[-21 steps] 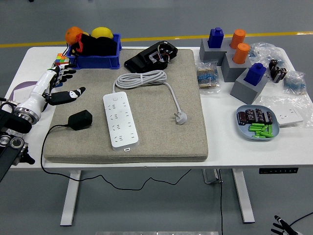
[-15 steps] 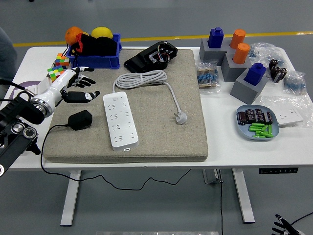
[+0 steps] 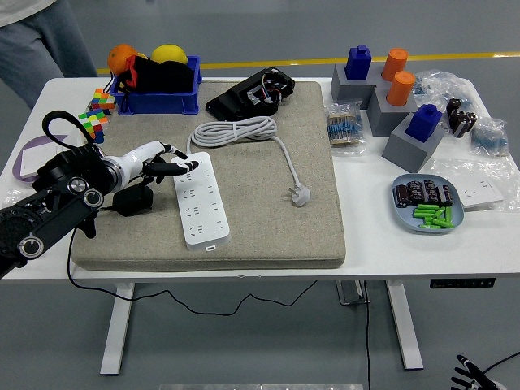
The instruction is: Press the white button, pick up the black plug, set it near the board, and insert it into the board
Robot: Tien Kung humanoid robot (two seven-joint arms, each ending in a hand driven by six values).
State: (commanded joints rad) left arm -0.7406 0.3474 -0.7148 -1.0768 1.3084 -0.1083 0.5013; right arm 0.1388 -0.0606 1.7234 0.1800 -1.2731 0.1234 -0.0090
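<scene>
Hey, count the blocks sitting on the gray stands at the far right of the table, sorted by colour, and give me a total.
Blue blocks: 2, one at the back and one nearer the front
Orange blocks: 2, one at the back and one just in front of it
Total: 4

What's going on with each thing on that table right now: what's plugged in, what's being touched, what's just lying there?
Left hand: fingers drawn together, tips over the far end of the strip.
White power strip: flat on the mat, every socket free.
Black plug: on the mat beside the strip, not inserted.
White cable: coiled, its plug lying loose.
Blue bin: full of items.
Blue plate: holding green and dark parts.
</scene>
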